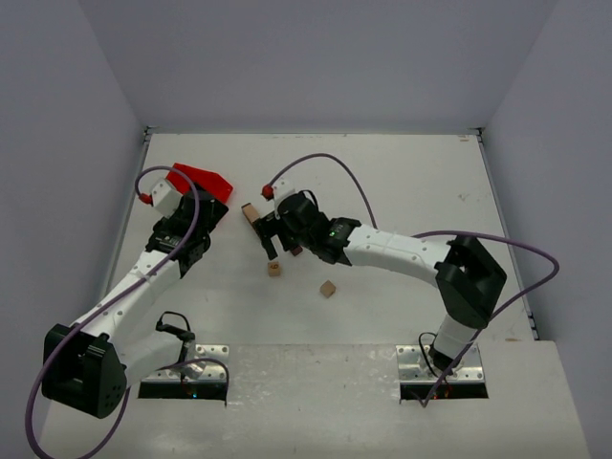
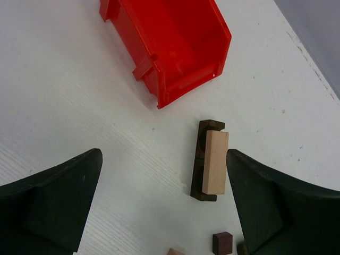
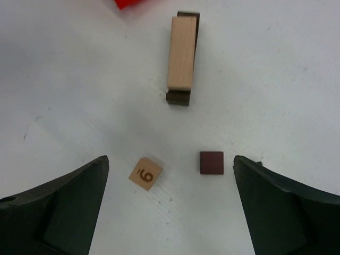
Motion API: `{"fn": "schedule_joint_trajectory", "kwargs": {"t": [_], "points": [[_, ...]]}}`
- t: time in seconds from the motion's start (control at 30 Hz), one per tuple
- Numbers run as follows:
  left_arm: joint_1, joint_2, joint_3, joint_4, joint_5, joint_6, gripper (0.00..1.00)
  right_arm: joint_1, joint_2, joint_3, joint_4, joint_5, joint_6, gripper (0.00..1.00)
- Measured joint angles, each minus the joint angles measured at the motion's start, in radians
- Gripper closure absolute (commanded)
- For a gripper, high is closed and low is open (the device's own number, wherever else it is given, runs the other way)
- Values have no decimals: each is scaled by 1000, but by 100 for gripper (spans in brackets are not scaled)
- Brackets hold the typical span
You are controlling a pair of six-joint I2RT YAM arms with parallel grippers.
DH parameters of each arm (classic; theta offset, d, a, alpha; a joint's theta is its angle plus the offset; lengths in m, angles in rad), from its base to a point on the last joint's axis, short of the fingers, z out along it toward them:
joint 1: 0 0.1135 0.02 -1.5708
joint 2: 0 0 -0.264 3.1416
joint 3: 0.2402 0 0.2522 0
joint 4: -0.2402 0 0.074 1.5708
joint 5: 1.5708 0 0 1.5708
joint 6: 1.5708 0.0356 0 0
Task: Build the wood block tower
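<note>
Left pincer [image 2: 163,164] and right pincer [image 3: 171,166] gape wide, empty; frame edge crops the red bin [image 2: 183,85].

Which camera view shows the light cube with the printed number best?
The right wrist view: the numbered cube lies whole, its digit readable. The top external view shows only a tiny tan speck; the left wrist view catches just a corner at the bottom edge.

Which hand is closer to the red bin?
Left. The left hand is just short of the red bin; the right hand is farther back, with the block stack between.
</note>
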Motion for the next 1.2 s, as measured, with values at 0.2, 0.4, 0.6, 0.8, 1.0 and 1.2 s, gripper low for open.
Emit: {"fn": "schedule_joint_trajectory", "kwargs": {"t": [0.2, 0.4, 0.6, 0.8, 1.0, 1.2], "points": [[0, 0, 0, -4, 5, 0, 0, 77, 20, -84, 6, 19, 94, 1], [0, -6, 0, -8, 7, 0, 0, 116, 118, -75, 23, 47, 175, 13], [0, -19, -1, -8, 10, 0, 0, 120, 219, -25, 4, 85, 228, 35], [0, -20, -1, -8, 13, 0, 0, 125, 265, -12, 7, 141, 265, 60], [0, -20, -1, -8, 14, 0, 0, 127, 276, -5, 6, 168, 281, 73], [0, -20, -2, -8, 14, 0, 0, 129, 276, -2, 8, 181, 255, 78]]}}
